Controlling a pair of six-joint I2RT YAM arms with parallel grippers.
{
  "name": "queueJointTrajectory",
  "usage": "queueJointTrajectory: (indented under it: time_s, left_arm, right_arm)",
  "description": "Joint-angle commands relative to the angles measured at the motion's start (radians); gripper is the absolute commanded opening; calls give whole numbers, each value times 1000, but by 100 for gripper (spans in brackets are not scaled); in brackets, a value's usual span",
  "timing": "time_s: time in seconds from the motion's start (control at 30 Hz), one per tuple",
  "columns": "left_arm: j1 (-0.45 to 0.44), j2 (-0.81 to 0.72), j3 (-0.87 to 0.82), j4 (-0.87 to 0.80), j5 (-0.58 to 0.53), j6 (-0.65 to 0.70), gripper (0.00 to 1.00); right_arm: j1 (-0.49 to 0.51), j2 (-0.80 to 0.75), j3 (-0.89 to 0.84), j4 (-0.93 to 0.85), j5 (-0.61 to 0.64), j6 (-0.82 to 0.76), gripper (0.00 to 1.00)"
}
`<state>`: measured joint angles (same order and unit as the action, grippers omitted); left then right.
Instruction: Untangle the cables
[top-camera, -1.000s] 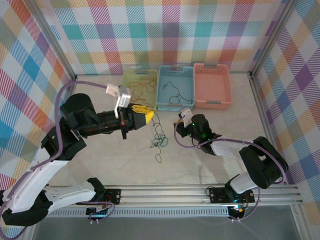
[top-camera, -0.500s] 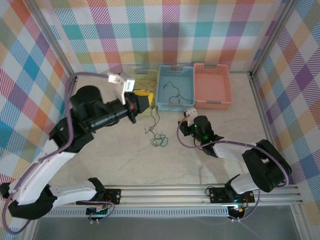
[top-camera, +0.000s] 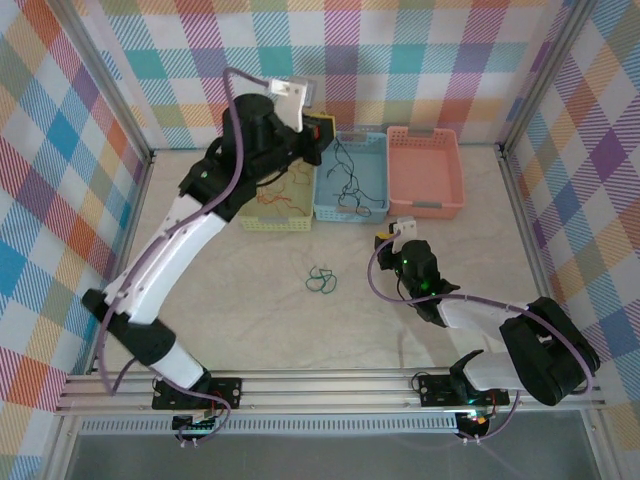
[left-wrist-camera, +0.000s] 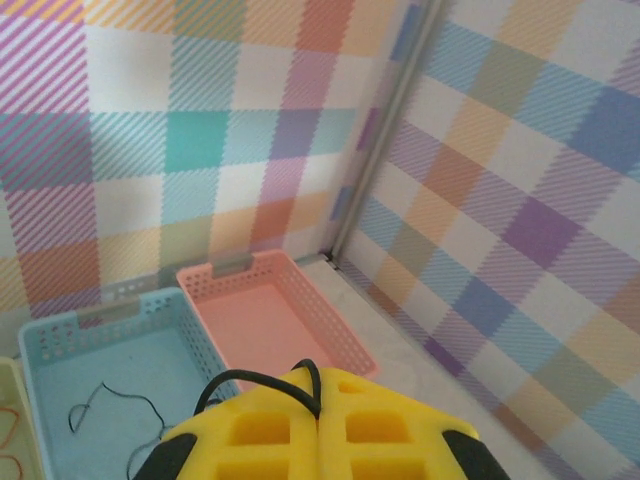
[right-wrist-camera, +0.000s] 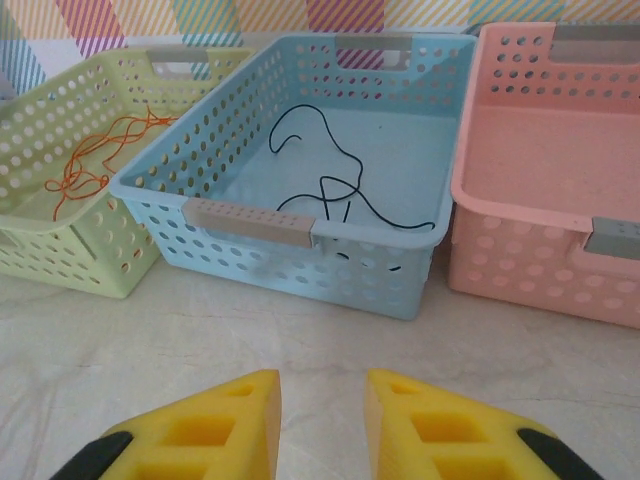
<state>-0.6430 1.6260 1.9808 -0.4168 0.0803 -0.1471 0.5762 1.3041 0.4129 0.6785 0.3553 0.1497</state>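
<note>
Now you held the left gripper (left-wrist-camera: 318, 392) clamped on the black cable (left-wrist-camera: 255, 377), high so it dangled into the blue basket (top-camera: 350, 213); your right gripper (right-wrist-camera: 322, 402) hung part-open, empty.

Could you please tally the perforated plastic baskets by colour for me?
Pale yellow-green perforated plastic basket: 1
Light blue perforated plastic basket: 1
Pink perforated plastic basket: 1
Total: 3
</note>
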Motion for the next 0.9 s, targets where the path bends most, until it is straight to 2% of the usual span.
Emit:
queueJointTrajectory:
  time_s: [0.0,0.2,0.3,0.4,0.57,0.73,0.8,0.87]
  left_arm:
    - [48,115,123,6,20,-17,0]
    - [124,417,476,-67,45,-45,0]
    - [134,588,690,-101,75,-30,0]
    - [134,715,822,-83,96,-16,0]
    - [135,796,790,-5,93,3,0]
    - [134,905,765,-11,61,-35,1]
    - [134,947,766,-51,30,-44,21]
    - [135,977,761,-95,5,-60,28]
  right_arm:
    - [-5,1,8,45,16,19,29]
    - [-8,10,12,46,4,19,29]
    - [-7,14,17,41,-8,17,29]
    - [-9,20,24,35,-19,11,29]
    - [-10,28,34,23,-32,14,28]
    - [-10,34,40,15,-41,13,28]
    - [-10,35,44,11,-45,10,28]
    - [-10,36,46,2,-48,8,29]
